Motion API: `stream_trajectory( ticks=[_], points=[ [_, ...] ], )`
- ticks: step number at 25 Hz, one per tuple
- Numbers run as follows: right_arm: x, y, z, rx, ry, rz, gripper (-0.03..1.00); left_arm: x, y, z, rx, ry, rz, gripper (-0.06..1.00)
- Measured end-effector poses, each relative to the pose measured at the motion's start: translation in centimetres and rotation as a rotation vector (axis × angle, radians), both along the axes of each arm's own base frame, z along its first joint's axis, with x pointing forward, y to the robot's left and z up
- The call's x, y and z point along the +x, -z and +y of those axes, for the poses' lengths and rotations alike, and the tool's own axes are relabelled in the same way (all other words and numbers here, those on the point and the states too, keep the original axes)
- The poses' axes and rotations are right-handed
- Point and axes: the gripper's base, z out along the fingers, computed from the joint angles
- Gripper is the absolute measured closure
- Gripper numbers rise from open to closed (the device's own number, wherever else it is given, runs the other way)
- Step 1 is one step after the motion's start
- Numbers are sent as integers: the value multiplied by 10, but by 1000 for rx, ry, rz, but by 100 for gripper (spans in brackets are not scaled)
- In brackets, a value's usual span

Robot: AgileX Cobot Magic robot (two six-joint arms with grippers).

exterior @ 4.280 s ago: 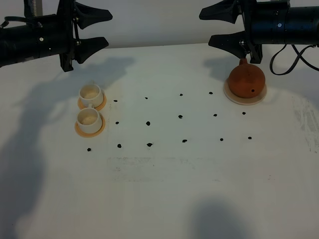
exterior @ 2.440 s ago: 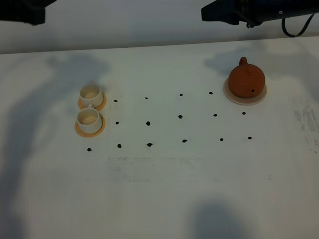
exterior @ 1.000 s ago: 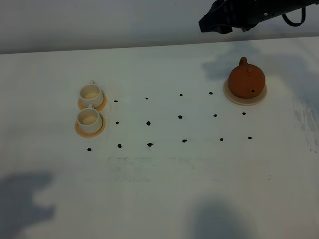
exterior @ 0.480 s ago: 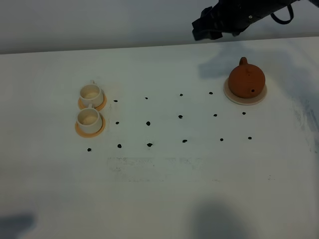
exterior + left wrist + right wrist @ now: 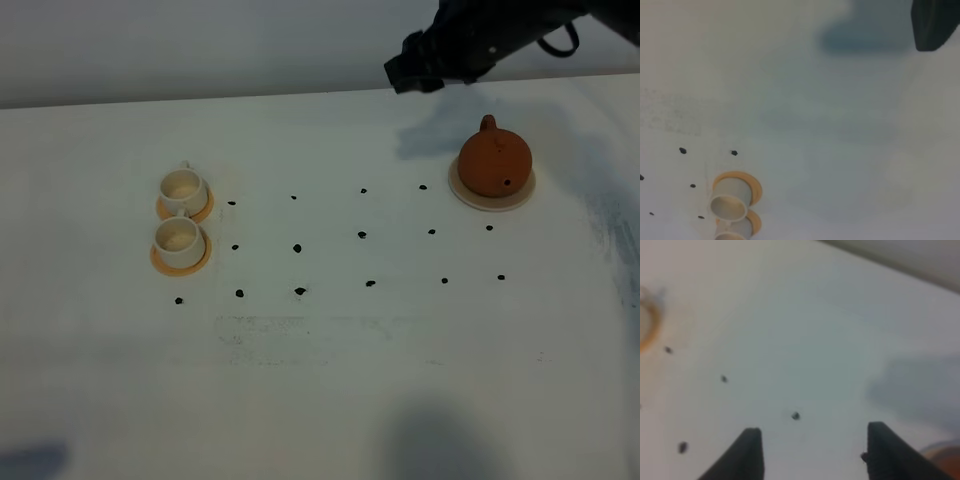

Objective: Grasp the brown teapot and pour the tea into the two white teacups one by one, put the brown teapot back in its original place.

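The brown teapot (image 5: pixel 494 165) sits on its pale coaster (image 5: pixel 462 190) at the right of the high view, with the two white teacups (image 5: pixel 183 187) on their saucers well apart from it at the left, one just below the other.

The pot looks like unglazed clay, so it is probably rigid, brittle and fairly grippy rather than slick. It would chip if knocked against a cup rim. With tea inside (none is visible from here) it would be noticeably heavier than it looks, and the weight would shift as it tips. Its round belly offers no flat faces.

The loop handle (image 5: pixel 487 123), which points toward the top edge of the frame, is my pick for the hold. The fingers would close across the loop so the pot cannot swing. The lid appears loose-fitting and could slide off in a steep pour, so I would tilt slowly.

The right hand (image 5: pixel 812 452) hangs above the surface (image 5: pixel 330 400) at the upper right of the high view, up and to the left of the pot and not touching it. Its jaws are a little under half open with nothing between them. The left hand (image 5: pixel 935 22) shows only as a dark piece in the corner of its own wrist view. It is mostly open, and nothing is seen in it.

I can read no brand, label or lettering anywhere. The only marks are rows of small black dots (image 5: pixel 297 247) and some faint grey scuffs on the surface.
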Motion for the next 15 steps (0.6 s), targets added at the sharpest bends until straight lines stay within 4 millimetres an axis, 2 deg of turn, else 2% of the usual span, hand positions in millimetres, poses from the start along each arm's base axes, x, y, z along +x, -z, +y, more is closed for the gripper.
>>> stream_trajectory(
  ticks=[5,15],
  points=[
    [10,19,-3,-43,29,-6,52,0,0,0,0,0,0,62],
    [22,16,-8,-104,68,-70,52,0,0,0,0,0,0,62]
  ],
)
